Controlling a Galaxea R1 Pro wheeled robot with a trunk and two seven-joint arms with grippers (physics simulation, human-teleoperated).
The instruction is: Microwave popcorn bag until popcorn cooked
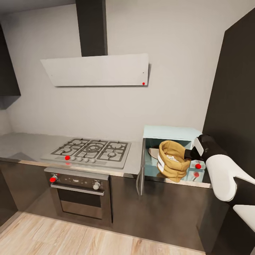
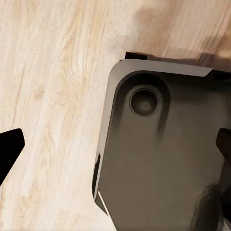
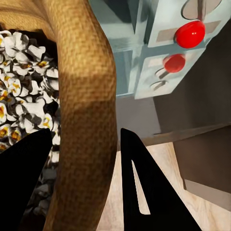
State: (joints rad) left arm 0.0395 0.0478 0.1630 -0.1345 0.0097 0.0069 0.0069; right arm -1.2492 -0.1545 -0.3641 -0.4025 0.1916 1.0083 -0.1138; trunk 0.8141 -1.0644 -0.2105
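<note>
Kitchen with pale grey wall (image 1: 177, 53), slanted white hood (image 1: 95, 71) under a dark chimney (image 1: 91, 26), gas hob (image 1: 90, 151) above a built-in steel oven (image 1: 79, 196), dark cabinets (image 1: 163, 209), light wood floor (image 1: 53, 237).

Grey countertop (image 1: 24, 143) — gas hob (image 1: 90, 151), open microwave (image 1: 170, 134) on it

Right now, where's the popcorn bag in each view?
Head view: popcorn bag at right, in front of the open microwave, gripped by the right gripper.
Right wrist view: bag wall between the fingers, popcorn inside.
Left wrist view: not in it.
Shared landmark: microwave's red knob.
</note>
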